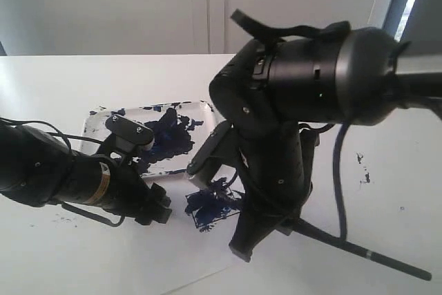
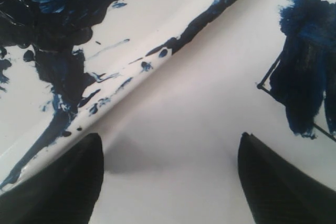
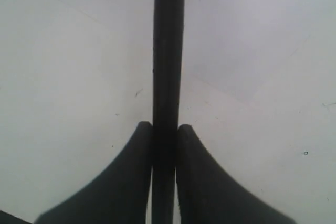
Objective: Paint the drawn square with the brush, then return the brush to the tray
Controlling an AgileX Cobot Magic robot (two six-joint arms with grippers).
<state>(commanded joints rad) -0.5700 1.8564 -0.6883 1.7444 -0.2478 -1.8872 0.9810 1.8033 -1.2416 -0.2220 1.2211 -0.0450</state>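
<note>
The drawn square (image 1: 208, 209) lies on the white counter (image 1: 69, 81), toward the near edge and about midway between the left and right edges. Its thin black outline shows in the left wrist view (image 2: 305, 77), and much of its inside is smeared with dark blue paint, with some white left at the corners. The tray (image 1: 95, 129) sits just beyond the square, toward the far edge, close to it but not touching. Its white floor is heavily blotched with blue-black paint, and streaks run along its rim (image 2: 157, 27). The brush (image 1: 366, 253) is a thin black stick clenched in the right gripper (image 3: 165, 127), whose two fingers press against the shaft from both sides. The handle slants out low over the counter toward the near right corner. The bristle end cannot be seen, as the right arm hides it in the exterior view. The left gripper (image 2: 170, 140) is released, its fingers standing well apart with nothing between them. It is low over the bare strip of counter between the tray's rim and the square (image 1: 160, 211). A few blue specks (image 1: 362, 167) mark the counter toward the right edge.
</note>
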